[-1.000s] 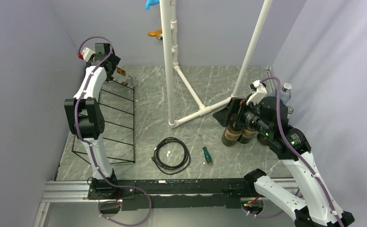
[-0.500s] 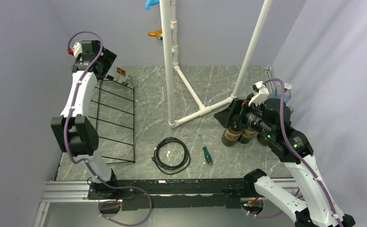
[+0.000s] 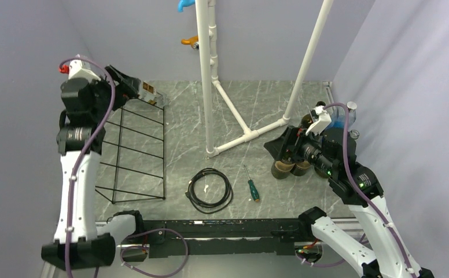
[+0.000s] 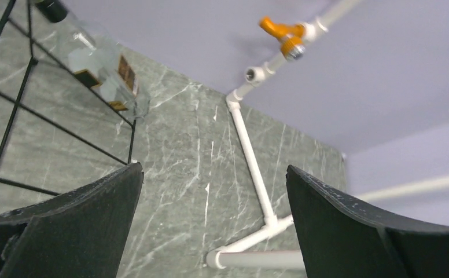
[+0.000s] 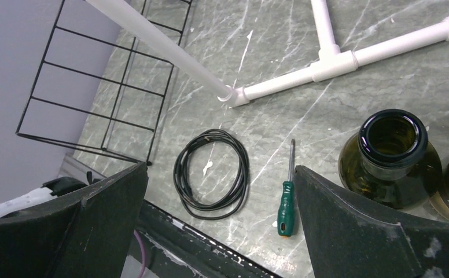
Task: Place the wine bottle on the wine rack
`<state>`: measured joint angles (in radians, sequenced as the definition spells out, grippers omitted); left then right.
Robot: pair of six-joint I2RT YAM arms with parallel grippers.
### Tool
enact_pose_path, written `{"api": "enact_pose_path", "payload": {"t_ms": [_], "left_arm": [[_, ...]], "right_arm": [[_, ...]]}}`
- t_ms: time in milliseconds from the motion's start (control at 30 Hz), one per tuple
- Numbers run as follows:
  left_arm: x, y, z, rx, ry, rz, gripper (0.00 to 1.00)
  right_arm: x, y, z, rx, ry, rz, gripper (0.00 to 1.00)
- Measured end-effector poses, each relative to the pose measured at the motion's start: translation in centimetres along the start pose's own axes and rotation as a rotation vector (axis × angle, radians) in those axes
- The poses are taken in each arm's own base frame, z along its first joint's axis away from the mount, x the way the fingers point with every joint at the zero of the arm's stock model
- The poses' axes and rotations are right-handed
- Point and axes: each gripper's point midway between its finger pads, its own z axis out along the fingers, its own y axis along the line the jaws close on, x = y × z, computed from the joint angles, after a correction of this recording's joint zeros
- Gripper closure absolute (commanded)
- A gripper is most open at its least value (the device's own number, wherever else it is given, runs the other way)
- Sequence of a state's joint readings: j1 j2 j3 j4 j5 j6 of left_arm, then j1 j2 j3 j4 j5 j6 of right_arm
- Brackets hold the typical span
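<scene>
A cable coil point(image 3: 210, 188) and screwdriver point(image 3: 252, 189) lie at 6 o'clock by the front edge. At 3 o'clock the right gripper point(image 3: 281, 148) gapes empty just above upright dark bottles point(image 5: 391, 156). At 10 o'clock the left gripper point(image 4: 213, 174), equally released, hovers over the wine rack point(image 3: 135, 150), whose far top holds the wine bottle point(image 4: 103, 66); bare floor point(image 3: 181, 127) lies on its 3 o'clock side.

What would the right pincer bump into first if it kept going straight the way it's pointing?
Probably the white pipe frame's upright post; the open right pincer points towards it with nothing nearer. Depth is unclear.
</scene>
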<state>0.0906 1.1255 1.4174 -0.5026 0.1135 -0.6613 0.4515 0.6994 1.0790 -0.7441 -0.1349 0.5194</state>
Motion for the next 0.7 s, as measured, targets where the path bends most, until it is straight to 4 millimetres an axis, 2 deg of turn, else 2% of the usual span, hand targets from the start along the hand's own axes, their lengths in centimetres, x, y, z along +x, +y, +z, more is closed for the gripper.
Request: {"api": "enact_pose_path", "payload": {"t_ms": [100,267,367,467,567,700], "left_arm": [[1.2,-0.7,-2.3,0.096,-0.005,0.09,0.01],[3.5,-1.0,-4.6,0.187,-0.002,0.246,0.01],[5.2,-3.1,-5.7,0.282,0.01,0.373,0.0],[8.1,-5.2,-7.3,0.417,0.012,0.509,0.0],[10.8,-5.8,-9.1,0.531,0.006,0.606,0.0],[12.6,-6.6,-11.0,0.651,-0.004,0.658,0.0]], "right_arm": [[0.1,-0.5,0.0,0.026,0.0,-0.001,0.0],[-0.1,-1.6,0.0,0.087,-0.017,-0.001,0.0],[-0.4,-2.7,-0.3,0.143,-0.039,0.0,0.0],[-0.5,-4.2,-0.6,0.227,-0.057,0.007,0.01],[-0.8,-5.6,-1.2,0.316,-0.08,0.022,0.01],[-1.2,-6.9,-2.1,0.391,-0.118,0.027,0.05]]}}
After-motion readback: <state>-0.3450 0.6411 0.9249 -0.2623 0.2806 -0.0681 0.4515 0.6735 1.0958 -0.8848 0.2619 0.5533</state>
